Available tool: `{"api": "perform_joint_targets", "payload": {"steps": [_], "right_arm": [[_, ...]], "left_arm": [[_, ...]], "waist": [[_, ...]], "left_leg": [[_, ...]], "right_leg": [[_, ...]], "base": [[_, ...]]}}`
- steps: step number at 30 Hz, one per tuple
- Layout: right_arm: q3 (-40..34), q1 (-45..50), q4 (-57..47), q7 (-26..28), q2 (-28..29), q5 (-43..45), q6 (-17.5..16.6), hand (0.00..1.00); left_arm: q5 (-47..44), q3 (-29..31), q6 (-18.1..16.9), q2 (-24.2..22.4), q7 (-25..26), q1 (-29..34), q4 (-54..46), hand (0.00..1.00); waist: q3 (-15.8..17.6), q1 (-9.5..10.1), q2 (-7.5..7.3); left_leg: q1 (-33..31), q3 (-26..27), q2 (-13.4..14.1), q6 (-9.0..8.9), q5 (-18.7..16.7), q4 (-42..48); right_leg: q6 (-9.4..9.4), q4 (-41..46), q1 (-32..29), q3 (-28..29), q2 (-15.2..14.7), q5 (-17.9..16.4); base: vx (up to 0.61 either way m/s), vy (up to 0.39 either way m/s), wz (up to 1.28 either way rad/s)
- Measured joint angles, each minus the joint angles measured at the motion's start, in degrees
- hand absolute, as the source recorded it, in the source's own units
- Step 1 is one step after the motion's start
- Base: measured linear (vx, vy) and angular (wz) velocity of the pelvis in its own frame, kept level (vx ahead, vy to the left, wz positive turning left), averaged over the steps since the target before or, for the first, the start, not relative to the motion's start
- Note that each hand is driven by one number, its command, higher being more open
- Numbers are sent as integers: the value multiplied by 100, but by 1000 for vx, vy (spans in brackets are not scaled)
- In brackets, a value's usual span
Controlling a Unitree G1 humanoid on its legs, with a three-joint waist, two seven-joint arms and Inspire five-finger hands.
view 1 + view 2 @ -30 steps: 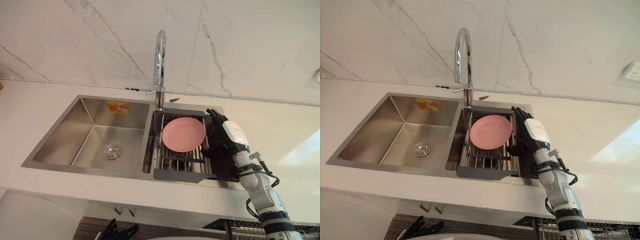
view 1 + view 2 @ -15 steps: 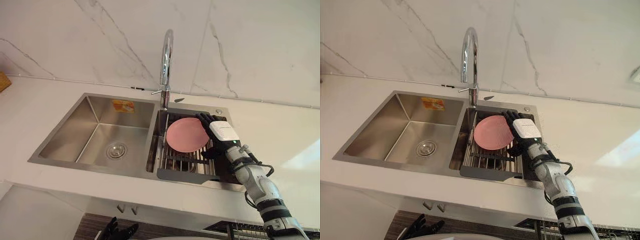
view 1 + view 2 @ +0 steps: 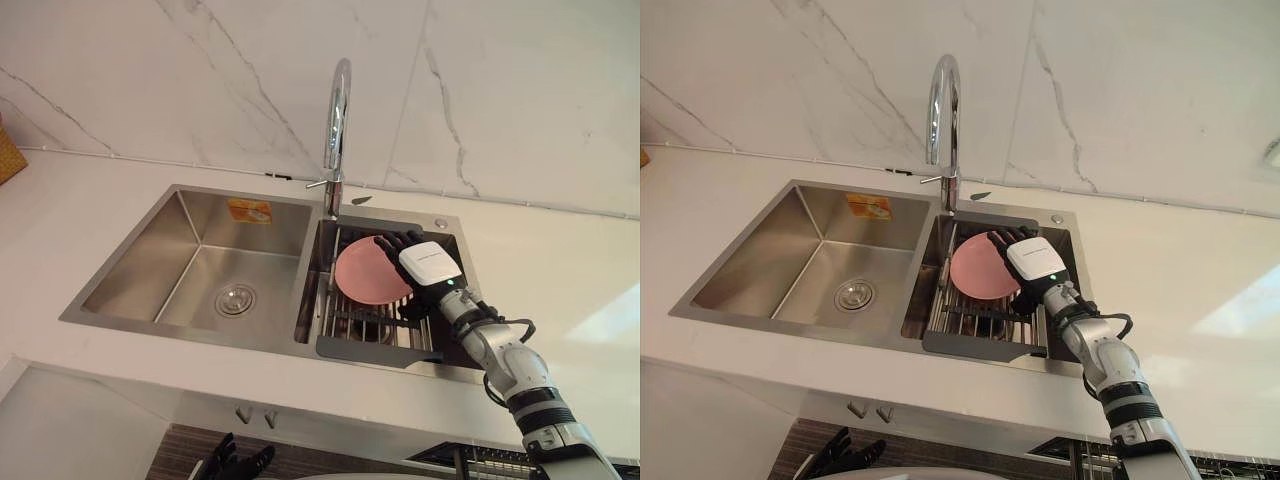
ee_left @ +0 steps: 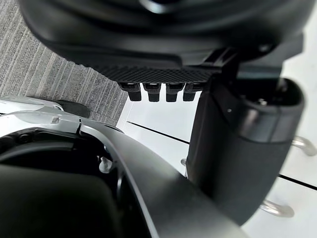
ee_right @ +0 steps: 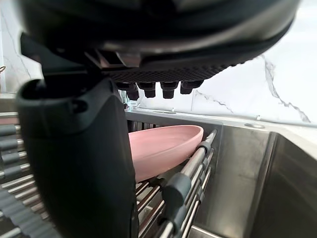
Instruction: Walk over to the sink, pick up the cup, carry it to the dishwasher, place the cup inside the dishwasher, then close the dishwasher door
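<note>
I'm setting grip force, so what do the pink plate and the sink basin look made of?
Pink plate: probably plastic or silicone, with a matte, even colour and no glare, though ceramic can't be ruled out. Sink basin: brushed stainless steel, judging by its grey metallic sheen and soft reflections.

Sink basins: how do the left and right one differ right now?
The left basin is wider, its floor bare around the drain. The right basin is narrower and carries a rack with a pink plate on it. The right hand, fingers straight, reaches over the right basin at the plate's edge, while no hand is at the left basin. Both are stainless steel.
</note>
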Motion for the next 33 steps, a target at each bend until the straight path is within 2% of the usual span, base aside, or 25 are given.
{"api": "perform_joint_targets", "payload": {"steps": [15, 33], "right_arm": [[73, -156, 255, -271, -107, -352, 340, 100], [72, -298, 256, -637, -161, -391, 377, 100]], "left_arm": [[-1, -3, 1, 0, -21, 0, -32, 100], [-4, -7, 14, -14, -22, 58, -157, 100]], "waist": [[8, 62, -7], [70, 61, 1]], "left_leg": [[-18, -1, -9, 3, 2, -3], [-39, -4, -36, 3, 2, -4]], "right_leg": [[4, -8, -10, -4, 0, 3], [29, -53, -10, -7, -33, 23]], "base": [[-4, -1, 0], [0, 0, 0]]}}
